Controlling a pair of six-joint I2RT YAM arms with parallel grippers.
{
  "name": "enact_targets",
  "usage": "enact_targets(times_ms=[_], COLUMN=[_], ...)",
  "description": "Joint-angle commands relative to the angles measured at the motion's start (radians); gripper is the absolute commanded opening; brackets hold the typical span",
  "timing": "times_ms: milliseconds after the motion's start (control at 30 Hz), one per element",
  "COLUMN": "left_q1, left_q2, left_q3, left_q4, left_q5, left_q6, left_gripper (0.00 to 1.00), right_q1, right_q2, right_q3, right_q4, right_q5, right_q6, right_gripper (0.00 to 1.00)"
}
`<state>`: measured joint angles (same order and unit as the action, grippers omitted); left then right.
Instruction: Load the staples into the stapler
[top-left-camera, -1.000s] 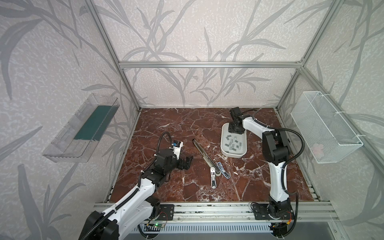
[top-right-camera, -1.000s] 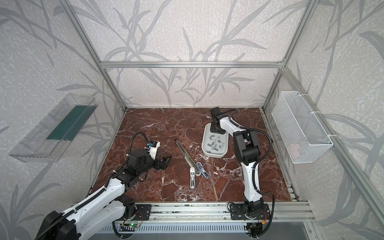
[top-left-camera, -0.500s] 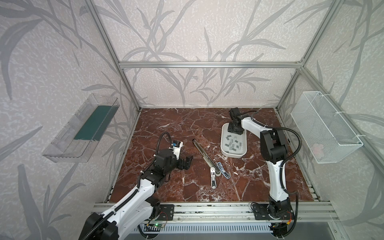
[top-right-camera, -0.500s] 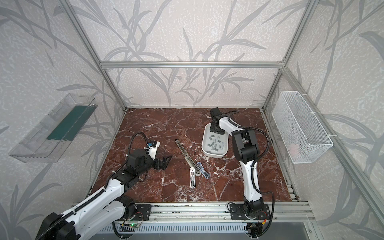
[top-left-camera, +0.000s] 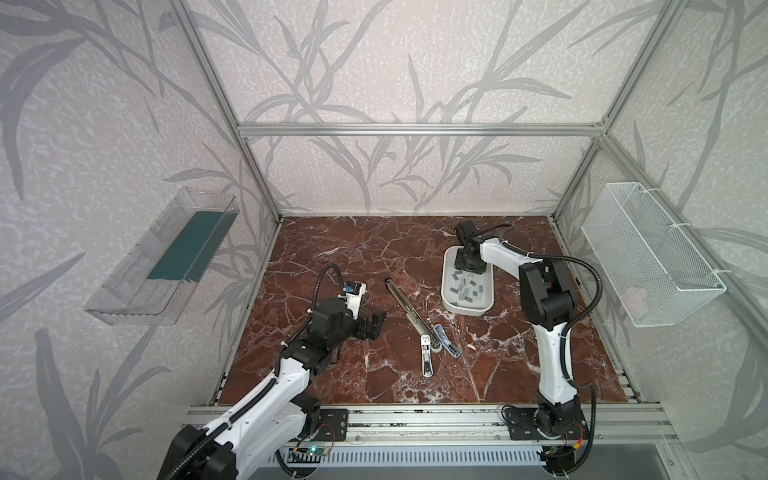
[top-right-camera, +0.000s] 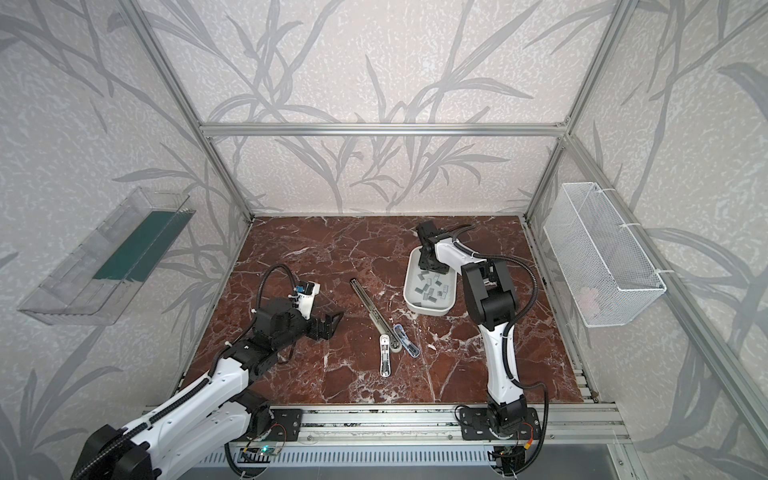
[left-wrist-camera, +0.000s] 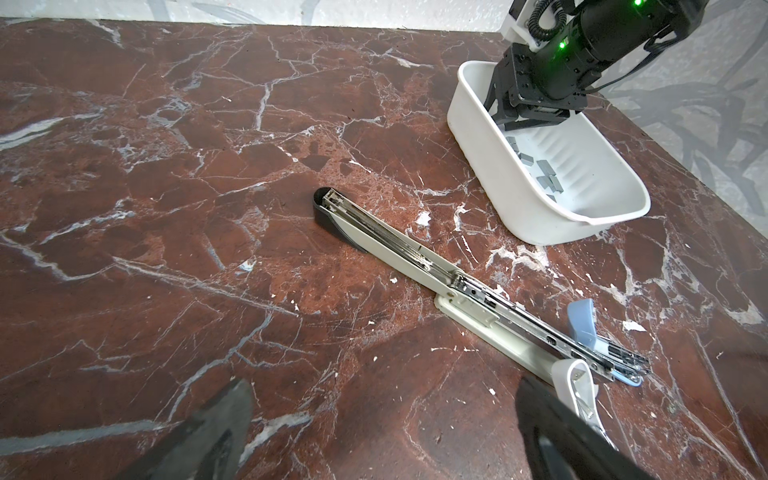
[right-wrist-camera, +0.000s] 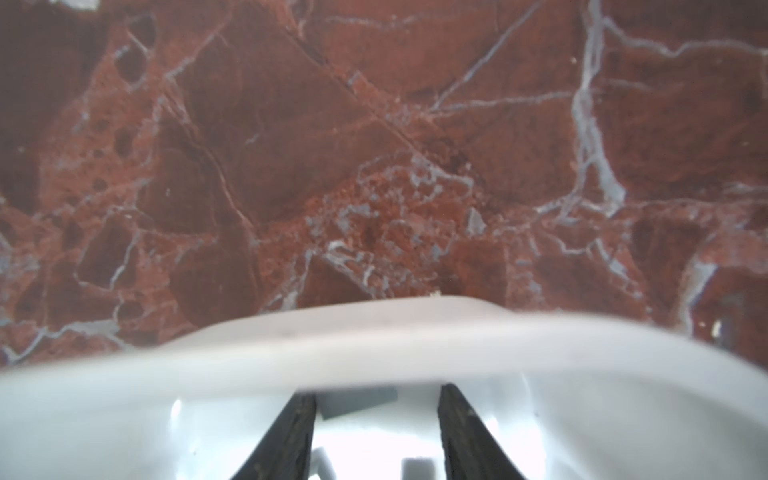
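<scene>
The stapler (top-left-camera: 409, 305) (top-right-camera: 372, 309) lies opened out flat mid-table, its metal magazine (left-wrist-camera: 490, 297) facing up. Several grey staples (top-left-camera: 467, 287) (top-right-camera: 432, 287) (left-wrist-camera: 544, 174) lie loose in a white tray (top-left-camera: 467, 311) (top-right-camera: 428, 311) (left-wrist-camera: 490, 158). My right gripper (top-left-camera: 468, 271) (top-right-camera: 432, 271) (left-wrist-camera: 525, 121) (right-wrist-camera: 376, 395) reaches down into the tray's far end, open. One staple strip (right-wrist-camera: 357, 401) lies between its fingertips against one finger, short of the other. My left gripper (top-left-camera: 376, 325) (top-right-camera: 332, 322) (left-wrist-camera: 384, 390) hovers wide open and empty, left of the stapler.
A small blue stapler-like piece (top-left-camera: 446, 341) (left-wrist-camera: 582, 322) lies against the stapler's white base (top-left-camera: 427, 363). A wire basket (top-left-camera: 648, 253) hangs on the right wall and a clear bin (top-left-camera: 166, 257) on the left wall. The tray rim (right-wrist-camera: 374, 336) stands close in front of the right fingers.
The right arm's elbow has shifted slightly left while its gripper stays in the tray's far end. The left arm has not moved.
</scene>
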<state>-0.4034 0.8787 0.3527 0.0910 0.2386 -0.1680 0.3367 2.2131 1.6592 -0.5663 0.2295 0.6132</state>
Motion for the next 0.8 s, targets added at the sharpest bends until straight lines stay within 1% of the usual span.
enact_targets(times_ms=[0,133,333,433,600,667,767], left_q1=[0.006,0.006,0.006,0.006,0.006,0.007,0.006], left_q2=[0.004,0.005,0.006,0.006,0.006,0.006,0.008], left_q3=[-0.006,-0.006,-0.005,-0.006,-0.005,-0.006,-0.006], left_q4=[0.018,0.019,0.018,0.019,0.017,0.017,0.019], left_q5=[0.015,0.017,0.018,0.018,0.018,0.017,0.015], left_q6=[0.015,0.014,0.015,0.015,0.013,0.014,0.014], left_gripper=[0.99,0.99,0.99,0.99,0.99,0.99,0.99], right_q1=[0.001,0.001,0.000,0.000,-0.013,-0.019,-0.022], right_q2=[-0.038,-0.052,-0.062,-0.059,-0.024,-0.017,-0.015], right_q3=[-0.039,-0.053,-0.071,-0.066,-0.014,-0.004,-0.001], right_q4=[-0.038,-0.041,-0.037,-0.021,-0.034,-0.031,-0.006], right_q5=[0.017,0.020,0.024,0.009,0.011,0.021,0.014], right_q6=[0.006,0.007,0.012,0.008,0.005,-0.001,-0.020], right_gripper=[0.47,0.43,0.32,0.30,0.30,0.36,0.42])
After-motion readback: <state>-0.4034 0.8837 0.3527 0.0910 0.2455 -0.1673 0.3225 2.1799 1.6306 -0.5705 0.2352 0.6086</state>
